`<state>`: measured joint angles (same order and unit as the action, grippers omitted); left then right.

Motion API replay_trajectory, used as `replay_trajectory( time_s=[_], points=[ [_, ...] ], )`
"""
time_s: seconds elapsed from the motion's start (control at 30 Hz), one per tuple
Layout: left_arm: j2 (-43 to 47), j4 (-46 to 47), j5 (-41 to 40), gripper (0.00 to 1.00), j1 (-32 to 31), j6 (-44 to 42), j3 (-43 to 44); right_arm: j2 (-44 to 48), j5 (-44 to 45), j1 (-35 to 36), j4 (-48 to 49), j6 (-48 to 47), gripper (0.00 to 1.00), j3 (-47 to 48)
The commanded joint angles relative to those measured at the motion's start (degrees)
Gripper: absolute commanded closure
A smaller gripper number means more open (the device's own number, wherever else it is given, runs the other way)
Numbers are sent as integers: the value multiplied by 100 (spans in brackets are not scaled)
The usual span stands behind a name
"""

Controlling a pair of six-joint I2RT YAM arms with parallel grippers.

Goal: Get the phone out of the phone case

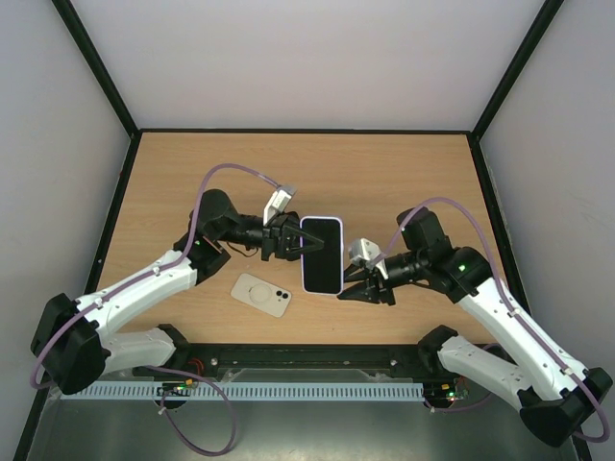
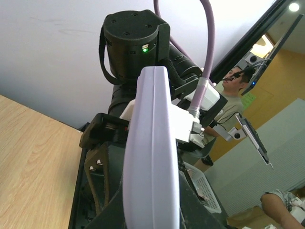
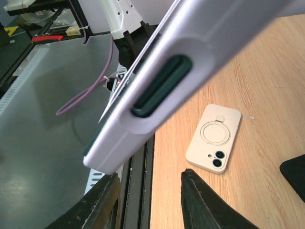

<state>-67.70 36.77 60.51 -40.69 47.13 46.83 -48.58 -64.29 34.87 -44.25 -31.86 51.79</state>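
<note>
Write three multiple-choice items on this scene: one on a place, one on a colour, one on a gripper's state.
1. Where is the cream-cased phone?
A. flat on the table
B. propped against the back wall
C. stacked on another phone

2. What colour is the case on the phone in the left gripper?
A. red
B. lilac
C. green

3. How is the right gripper?
A. shut on the cream-cased phone
B. shut on a cable
C. open, holding nothing

Answers:
1 A: it lies on the wood with its camera side up.
2 B: a lilac rim rings the dark screen.
3 C: its fingers stand apart below the case's edge with nothing between them.
</note>
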Motion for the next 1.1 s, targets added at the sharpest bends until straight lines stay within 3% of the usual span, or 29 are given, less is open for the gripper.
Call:
replay_trajectory(
  time_s=[0.0, 0.07, 0.17, 0.27, 0.47, 0.6, 0.87, 1.07],
  points=[
    [34, 473, 232, 98, 55, -22, 18, -44, -123, 12, 60, 133, 66, 146],
    [44, 406, 275, 97, 73, -68, 37, -47, -230, 17, 49, 216, 63, 214],
    [108, 69, 279, 98, 86, -346, 99, -39, -443, 17, -8, 272, 52, 307],
    [120, -226, 217, 98, 95, -570, 142, -25, -403, 17, -89, 347, 51, 359],
    [87, 30, 211, 97, 85, -507, -32, 229, -241, 19, 12, 611, 56, 136],
    [18, 911, 199, 98, 83, 47, -286, 353, -38, 16, 149, 710, 64, 82],
    [-86, 967, 316, 97, 79, 179, -240, 100, 147, 15, -124, 281, 71, 196],
    [-94, 1434, 461, 97, 78, 590, -337, 173, 764, 19, 346, 675, 78, 41]
  ],
)
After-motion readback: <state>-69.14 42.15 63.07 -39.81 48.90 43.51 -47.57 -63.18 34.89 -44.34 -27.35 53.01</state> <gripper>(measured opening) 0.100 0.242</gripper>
